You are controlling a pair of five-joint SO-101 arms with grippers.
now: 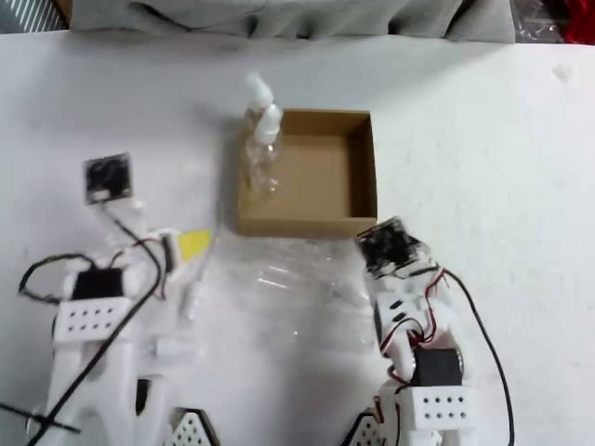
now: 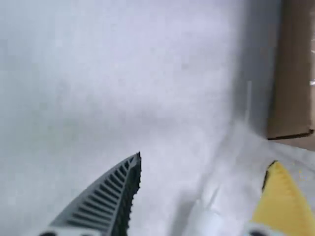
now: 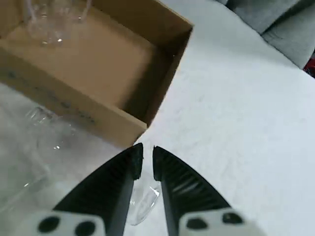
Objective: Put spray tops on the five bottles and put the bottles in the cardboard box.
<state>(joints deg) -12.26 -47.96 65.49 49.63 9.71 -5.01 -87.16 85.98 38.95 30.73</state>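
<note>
The cardboard box (image 1: 321,177) stands open at the table's middle, and its near corner (image 3: 98,73) is close ahead of my right gripper. Two clear bottles with white spray tops (image 1: 262,139) stand upright at its left wall. Several clear bottles without tops (image 1: 288,283) lie on the table in front of the box. My left gripper (image 2: 205,161) is open, low over the table left of them, with a white spray top (image 2: 206,219) between its grey and yellow fingers. My right gripper (image 3: 146,156) is shut, with a narrow slit between its black fingers, over a clear bottle (image 3: 142,204).
Loose white spray tops (image 1: 177,346) lie by the left arm (image 1: 93,316). A thin dip tube (image 2: 247,101) lies beside the box wall (image 2: 295,73). The right arm (image 1: 418,353) stands at the front right. Grey cloth (image 1: 279,17) lines the table's far edge.
</note>
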